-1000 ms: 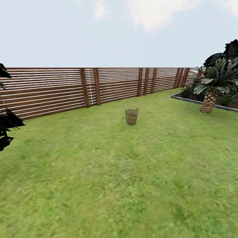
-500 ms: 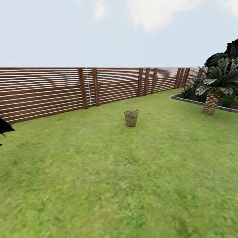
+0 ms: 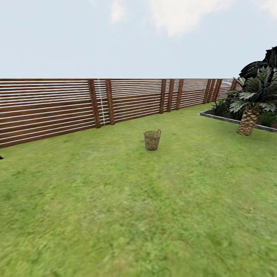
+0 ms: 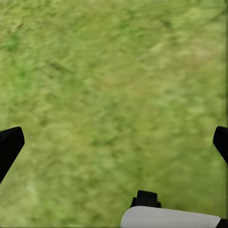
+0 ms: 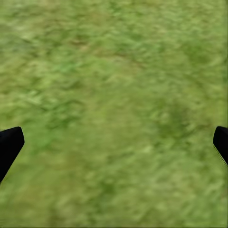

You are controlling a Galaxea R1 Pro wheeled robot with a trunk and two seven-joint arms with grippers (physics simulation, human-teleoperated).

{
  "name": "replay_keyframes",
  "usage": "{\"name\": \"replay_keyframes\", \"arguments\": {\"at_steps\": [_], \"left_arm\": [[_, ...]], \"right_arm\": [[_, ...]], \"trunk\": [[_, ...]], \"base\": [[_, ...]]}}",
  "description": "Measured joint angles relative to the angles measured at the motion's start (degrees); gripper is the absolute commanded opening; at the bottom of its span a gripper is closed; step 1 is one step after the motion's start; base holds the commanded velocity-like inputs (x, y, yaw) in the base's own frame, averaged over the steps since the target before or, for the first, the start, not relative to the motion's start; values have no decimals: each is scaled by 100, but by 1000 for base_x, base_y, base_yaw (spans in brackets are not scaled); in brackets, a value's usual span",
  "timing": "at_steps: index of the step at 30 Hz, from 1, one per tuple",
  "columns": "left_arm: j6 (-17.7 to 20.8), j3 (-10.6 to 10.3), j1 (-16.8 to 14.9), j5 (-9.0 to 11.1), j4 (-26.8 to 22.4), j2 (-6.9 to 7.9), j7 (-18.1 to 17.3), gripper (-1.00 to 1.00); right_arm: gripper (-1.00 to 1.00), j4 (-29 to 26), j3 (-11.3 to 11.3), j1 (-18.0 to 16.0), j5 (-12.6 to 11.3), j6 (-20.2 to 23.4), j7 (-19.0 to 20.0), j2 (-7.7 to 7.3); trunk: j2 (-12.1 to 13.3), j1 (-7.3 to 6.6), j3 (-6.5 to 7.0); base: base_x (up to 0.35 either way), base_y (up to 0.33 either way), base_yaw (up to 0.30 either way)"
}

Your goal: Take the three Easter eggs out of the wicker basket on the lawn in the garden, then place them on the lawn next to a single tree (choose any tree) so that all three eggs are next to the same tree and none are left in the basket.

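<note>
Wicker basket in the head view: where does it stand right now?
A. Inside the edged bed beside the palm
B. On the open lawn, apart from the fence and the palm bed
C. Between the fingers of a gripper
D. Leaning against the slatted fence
B. The wicker basket stands upright on the lawn, with grass between it and the fence behind, and the palm off to the side.

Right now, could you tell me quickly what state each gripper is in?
Left gripper: open, empty, over the lawn.
Right gripper: open, empty, over grass too.
</note>
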Motion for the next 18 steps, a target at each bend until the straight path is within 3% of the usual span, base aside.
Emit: {"name": "replay_keyframes", "arguments": {"at_steps": [18], "left_arm": [[-1,2,0,0,0,0,0,100]], "right_arm": [[100,-6,1,0,6,0,0,31]], "trunk": [[0,0,0]], "base": [[335,-77,0]]}}
